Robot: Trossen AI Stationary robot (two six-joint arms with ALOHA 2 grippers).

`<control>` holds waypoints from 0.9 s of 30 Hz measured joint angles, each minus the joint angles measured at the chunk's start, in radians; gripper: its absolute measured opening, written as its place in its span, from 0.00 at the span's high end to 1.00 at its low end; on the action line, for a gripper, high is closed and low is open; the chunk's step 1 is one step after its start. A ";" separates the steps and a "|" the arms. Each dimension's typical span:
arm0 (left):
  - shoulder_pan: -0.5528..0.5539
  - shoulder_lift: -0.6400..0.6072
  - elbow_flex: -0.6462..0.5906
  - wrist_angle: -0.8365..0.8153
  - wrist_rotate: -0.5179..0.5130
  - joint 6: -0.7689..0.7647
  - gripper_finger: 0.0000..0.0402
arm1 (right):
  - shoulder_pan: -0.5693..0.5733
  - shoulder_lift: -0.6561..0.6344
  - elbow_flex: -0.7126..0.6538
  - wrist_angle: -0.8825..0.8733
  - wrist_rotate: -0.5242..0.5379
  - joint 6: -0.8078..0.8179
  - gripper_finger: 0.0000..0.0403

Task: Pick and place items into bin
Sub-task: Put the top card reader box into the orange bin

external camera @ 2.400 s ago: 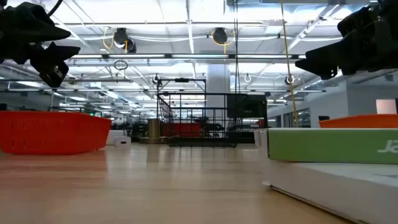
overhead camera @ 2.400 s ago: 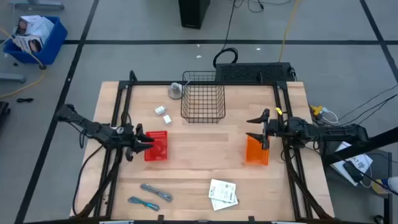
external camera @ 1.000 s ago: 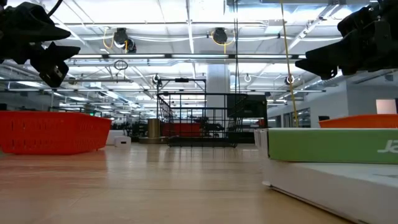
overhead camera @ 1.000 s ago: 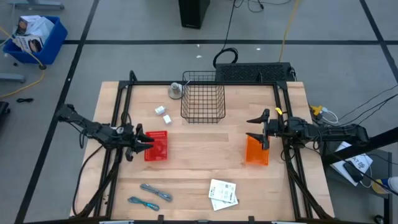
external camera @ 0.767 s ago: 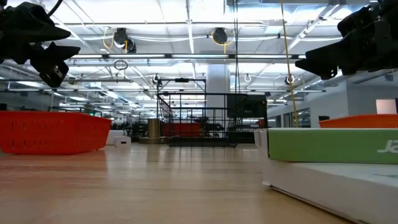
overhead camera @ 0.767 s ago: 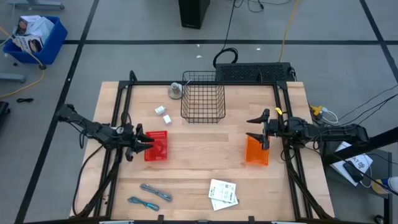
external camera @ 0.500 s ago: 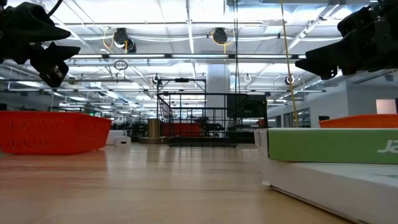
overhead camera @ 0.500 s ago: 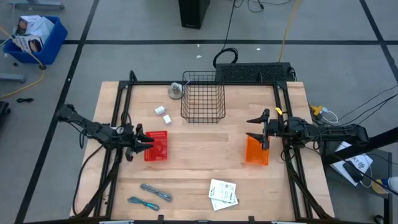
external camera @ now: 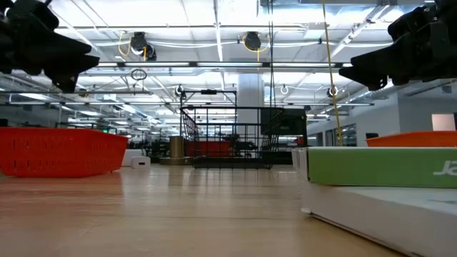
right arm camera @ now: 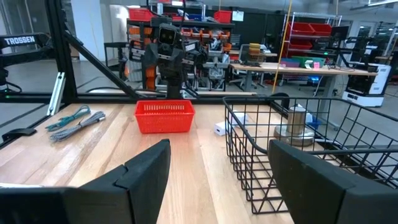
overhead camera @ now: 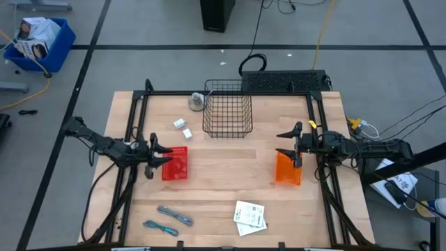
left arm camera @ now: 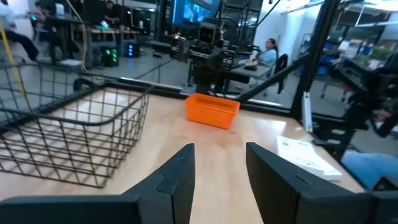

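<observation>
Items for binning lie scattered on the table: two white blocks near the far left, beside the wire basket; a grey strip and a teal cord at the near left edge; two stacked boxes near the front centre. None is held. The left gripper hovers at the edge of the red bin, fingers parted with nothing between them; the right gripper hangs above the orange bin, fingers spread wide and empty. A metal cylinder stands beside the basket.

The step in hand appears to be choosing and reaching a first item (no pick has begun). For a clean pick, the left arm would best take the blocks or the strip and cord, which lie on its side; approach from straight above, straddle one block only, and close squarely on it. The stacked boxes can likely be gripped by their sides, since they have some thickness.
</observation>
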 joint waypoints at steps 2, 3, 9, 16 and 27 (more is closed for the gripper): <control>0.000 0.000 0.000 0.004 -0.017 0.021 0.63 | 0.002 0.000 0.000 0.003 -0.010 0.070 0.35; 0.000 0.000 0.000 0.009 -0.028 0.027 0.63 | 0.004 0.000 0.000 0.004 -0.033 0.169 0.35; 0.000 0.000 0.000 0.165 -0.031 -0.208 0.63 | 0.008 0.003 0.000 0.027 -0.010 0.733 0.35; 0.000 0.000 0.000 0.341 -0.097 -0.173 0.63 | 0.008 0.005 0.000 -0.043 0.058 0.784 0.35; -0.002 0.041 0.000 0.372 -0.029 -0.141 0.63 | 0.162 0.099 0.000 -0.030 -0.004 0.823 0.35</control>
